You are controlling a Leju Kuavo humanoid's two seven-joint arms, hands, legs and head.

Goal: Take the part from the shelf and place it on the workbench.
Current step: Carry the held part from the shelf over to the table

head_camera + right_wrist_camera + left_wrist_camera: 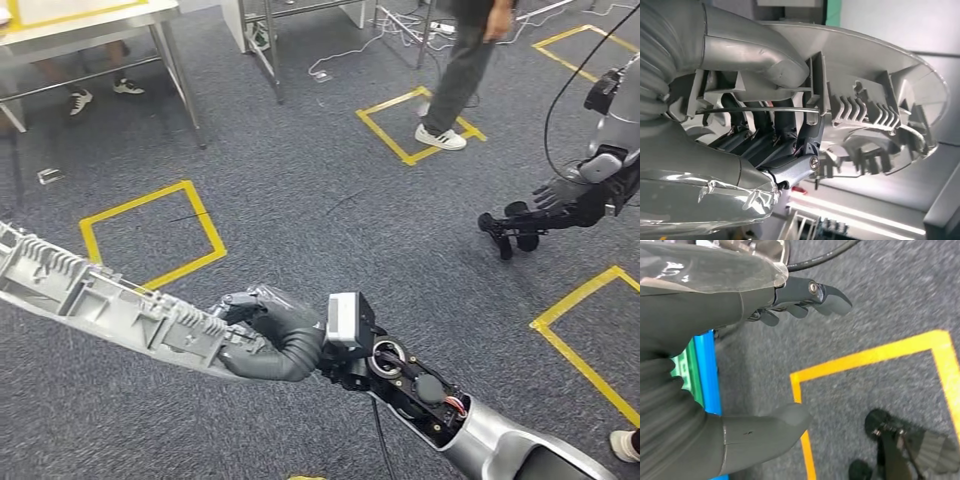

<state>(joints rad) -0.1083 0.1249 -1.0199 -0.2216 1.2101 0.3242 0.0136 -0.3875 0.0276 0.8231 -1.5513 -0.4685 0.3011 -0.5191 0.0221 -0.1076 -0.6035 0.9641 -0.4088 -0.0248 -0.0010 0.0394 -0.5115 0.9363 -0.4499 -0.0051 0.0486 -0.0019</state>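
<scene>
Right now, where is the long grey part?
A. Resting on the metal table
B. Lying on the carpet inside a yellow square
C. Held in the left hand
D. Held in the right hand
D. In the head view the right hand grips one end of the long grey part, carried above the carpet.

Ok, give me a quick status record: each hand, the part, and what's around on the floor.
right hand: grips one end of the part
part: long grey ribbed plastic moulding, held out over the carpet, resting on nothing
left hand: holds nothing, fingers apart, above the carpet
floor: grey carpet with yellow tape squares
person: standing on the carpet, one shoe at a tape square
table: metal-legged, at the far edge of the head view
placement: not yet done
</scene>
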